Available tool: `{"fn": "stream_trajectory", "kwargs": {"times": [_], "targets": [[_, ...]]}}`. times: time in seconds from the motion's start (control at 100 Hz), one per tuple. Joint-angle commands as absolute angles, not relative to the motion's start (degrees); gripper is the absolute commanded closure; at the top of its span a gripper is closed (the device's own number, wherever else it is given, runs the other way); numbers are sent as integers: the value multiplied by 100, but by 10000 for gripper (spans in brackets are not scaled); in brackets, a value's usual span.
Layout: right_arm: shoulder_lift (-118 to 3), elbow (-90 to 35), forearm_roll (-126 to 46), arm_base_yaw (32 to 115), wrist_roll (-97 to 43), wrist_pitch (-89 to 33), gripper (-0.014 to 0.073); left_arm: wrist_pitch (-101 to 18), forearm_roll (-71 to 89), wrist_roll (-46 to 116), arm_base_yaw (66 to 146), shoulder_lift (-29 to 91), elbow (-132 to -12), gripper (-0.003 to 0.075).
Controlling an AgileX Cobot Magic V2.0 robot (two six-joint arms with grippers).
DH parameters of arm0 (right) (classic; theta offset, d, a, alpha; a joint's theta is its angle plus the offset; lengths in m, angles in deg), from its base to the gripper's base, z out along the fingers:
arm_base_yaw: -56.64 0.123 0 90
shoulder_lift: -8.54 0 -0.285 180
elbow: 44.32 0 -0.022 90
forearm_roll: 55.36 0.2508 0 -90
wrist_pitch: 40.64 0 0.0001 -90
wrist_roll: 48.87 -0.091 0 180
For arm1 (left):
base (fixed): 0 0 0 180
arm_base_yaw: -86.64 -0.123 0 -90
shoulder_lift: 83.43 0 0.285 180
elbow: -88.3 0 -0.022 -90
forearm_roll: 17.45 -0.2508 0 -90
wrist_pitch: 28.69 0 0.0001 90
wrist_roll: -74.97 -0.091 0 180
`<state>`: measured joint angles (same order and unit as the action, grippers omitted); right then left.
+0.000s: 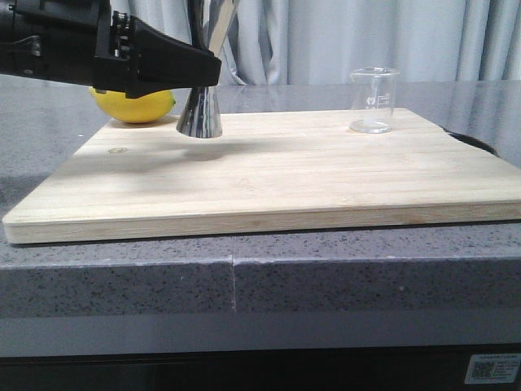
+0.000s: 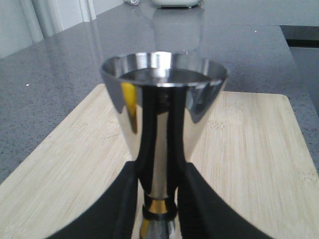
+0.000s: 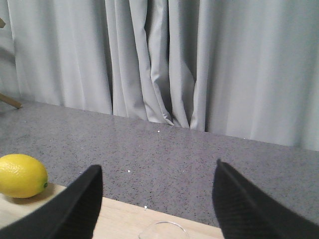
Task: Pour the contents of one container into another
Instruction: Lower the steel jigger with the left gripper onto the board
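The steel jigger [image 1: 200, 114] is held upright just above the back left of the wooden board [image 1: 269, 179]. My left gripper [image 1: 210, 75] reaches in from the left. In the left wrist view the gripper [image 2: 160, 169] is shut on the jigger [image 2: 162, 99], one finger pressing each side just above the gold band at its waist. The clear glass beaker [image 1: 374, 99] stands upright at the back right of the board, looking empty. My right gripper [image 3: 157, 168] is open and holds nothing. The beaker's rim [image 3: 162, 230] shows just below and between its fingers. The right arm is out of the front view.
A yellow lemon [image 1: 134, 106] lies behind the board's back left corner, close to the jigger, and shows in the right wrist view too [image 3: 20, 175]. A dark object [image 1: 472, 140] sits off the board's right edge. Grey curtains hang behind the speckled counter.
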<state>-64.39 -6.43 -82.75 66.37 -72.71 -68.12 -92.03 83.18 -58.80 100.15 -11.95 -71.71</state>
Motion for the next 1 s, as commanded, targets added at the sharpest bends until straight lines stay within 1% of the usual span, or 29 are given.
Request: {"fn": "stream_trajectory", "kwargs": {"times": [0.0,0.36,0.6,0.99], "targets": [[-6274,-781,-8241,6629,-7289,-7181,165,-9669,8863,-5884,10004,-961,-7334,584],[-6274,-781,-8241,6629,-7289,-7181,165,-10118,8863,-5884,10004,-961,-7334,587],[-6274,-781,-8241,6629,-7289,-7181,165,-10138,8863,-5835,10004,-961,-7334,629],[-6274,-781,-8241,6629,-7289,-7181,165,-10072,8863,-5827,10004,-1121,-7344,629]]}}
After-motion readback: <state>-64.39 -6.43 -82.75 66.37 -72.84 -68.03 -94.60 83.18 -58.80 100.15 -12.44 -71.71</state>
